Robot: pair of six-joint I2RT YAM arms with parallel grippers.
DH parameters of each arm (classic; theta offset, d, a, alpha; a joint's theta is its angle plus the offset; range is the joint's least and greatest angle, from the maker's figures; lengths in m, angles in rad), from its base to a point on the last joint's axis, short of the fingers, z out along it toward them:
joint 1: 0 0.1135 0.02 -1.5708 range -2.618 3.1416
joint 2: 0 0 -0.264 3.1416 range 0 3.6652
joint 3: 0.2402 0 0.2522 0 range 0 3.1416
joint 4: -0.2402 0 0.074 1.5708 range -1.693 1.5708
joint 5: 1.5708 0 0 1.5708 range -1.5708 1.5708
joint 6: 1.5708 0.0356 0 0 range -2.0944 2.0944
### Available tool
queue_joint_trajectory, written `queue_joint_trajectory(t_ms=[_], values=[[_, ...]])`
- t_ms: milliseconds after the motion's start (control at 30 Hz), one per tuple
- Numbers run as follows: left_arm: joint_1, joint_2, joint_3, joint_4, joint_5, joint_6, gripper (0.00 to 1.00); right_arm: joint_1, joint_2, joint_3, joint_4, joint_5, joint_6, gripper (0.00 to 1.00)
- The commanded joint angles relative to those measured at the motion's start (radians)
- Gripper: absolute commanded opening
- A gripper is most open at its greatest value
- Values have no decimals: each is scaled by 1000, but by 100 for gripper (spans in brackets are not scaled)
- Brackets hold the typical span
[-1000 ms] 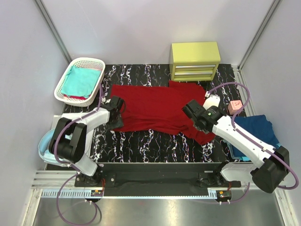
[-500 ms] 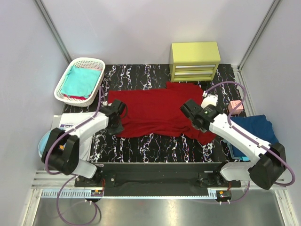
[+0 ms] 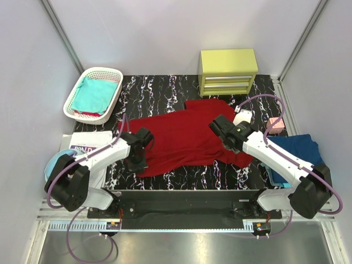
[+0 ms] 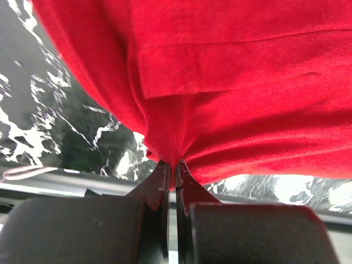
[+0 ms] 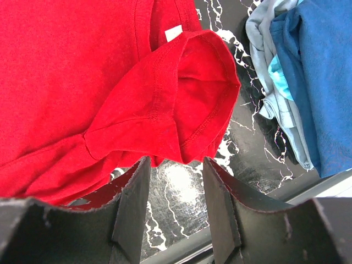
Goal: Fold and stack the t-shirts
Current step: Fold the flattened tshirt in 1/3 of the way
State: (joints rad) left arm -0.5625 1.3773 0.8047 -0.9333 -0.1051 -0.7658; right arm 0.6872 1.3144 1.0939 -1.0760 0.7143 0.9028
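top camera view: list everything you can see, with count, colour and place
table: 1, black with white veins, under everything
red t-shirt: 1, dark red, spread across the middle of the table
basket: 1, white, back left corner
teal t-shirt: 1, teal, in the basket
drawer unit: 1, yellow-green, back of the table, right of centre
pink block: 1, pink, right side, behind the blue t-shirt
blue t-shirt: 1, dark blue, at the right edge
printed sheet: 1, white, at the left edge
left gripper: 1, black, shut on the near left edge of the red t-shirt
right gripper: 1, black, open over the sleeve of the red t-shirt
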Motion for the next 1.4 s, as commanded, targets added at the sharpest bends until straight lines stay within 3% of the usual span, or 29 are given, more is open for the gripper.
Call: queue_joint_trajectory(t_ms=[0,33,133,233,267,333,400,567,700,833,967,1133,1367], values=[[-40,-26,-15,-45,56,-30,0,5,-10,21,13,4,-2,50],[-51,-27,-13,-44,58,-29,0,5,-10,18,11,2,-2,50],[-63,-44,16,-44,39,-23,21,5,-14,12,13,-3,-5,50],[-73,-89,80,-48,-21,-18,55,3,-14,23,13,11,-31,50],[-73,-124,99,-50,-37,-18,75,5,-12,43,16,26,-42,51],[-73,-145,152,-45,-100,-18,90,-1,2,75,24,42,-77,50],[-66,-133,204,-22,-142,2,99,-32,31,92,63,5,-132,51],[-7,5,287,59,-131,37,99,-237,144,147,198,-183,-243,49],[32,103,341,103,-119,59,99,-311,302,270,231,-213,-315,49],[49,176,379,106,-102,68,98,-419,474,421,188,-335,-269,43],[47,143,343,128,-62,59,98,-407,407,390,217,-360,-287,41],[44,109,257,160,-38,45,97,-301,284,241,232,-329,-303,43],[35,101,228,168,-24,59,96,-189,154,51,182,-303,-211,45]])
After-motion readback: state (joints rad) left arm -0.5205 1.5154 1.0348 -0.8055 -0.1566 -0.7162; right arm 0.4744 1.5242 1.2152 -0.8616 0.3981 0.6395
